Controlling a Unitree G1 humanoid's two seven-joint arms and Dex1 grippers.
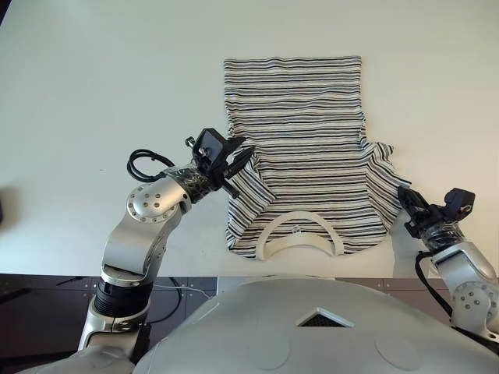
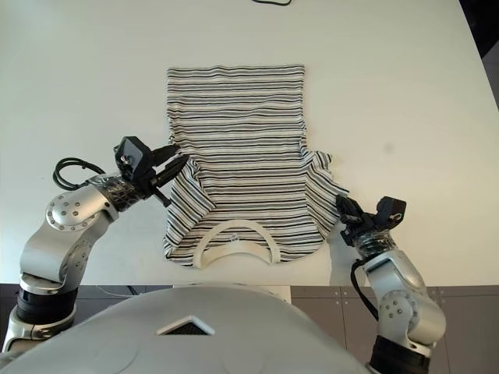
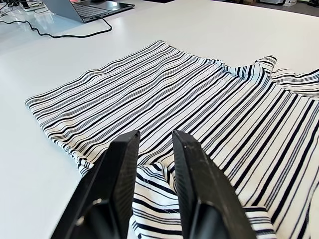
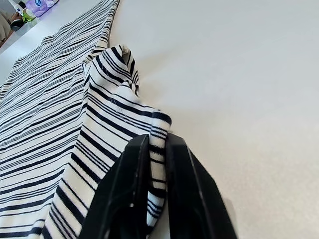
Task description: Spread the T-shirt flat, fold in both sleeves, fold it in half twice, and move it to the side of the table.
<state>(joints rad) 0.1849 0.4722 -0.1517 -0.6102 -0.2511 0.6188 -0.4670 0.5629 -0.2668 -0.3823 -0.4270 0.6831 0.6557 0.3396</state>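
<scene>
2 pincers are at the striped T-shirt (image 1: 300,148), which lies on the white bench (image 1: 93,93) with its collar nearest the robot. The left pincer (image 3: 156,135) hovers at the left sleeve, fingers apart. The right pincer (image 4: 158,141) is clamped on the right sleeve's edge.

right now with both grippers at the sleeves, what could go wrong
The right gripper is shut on the edge of the right sleeve; the grip might slip mid-fold, or drag the T-shirt askew.
The parted jaws of the left gripper hover empty above the cloth; lowering them could snag it and undo the left sleeve fold.
The collar lies near the front edge of the table; a tug could pull it over.
</scene>
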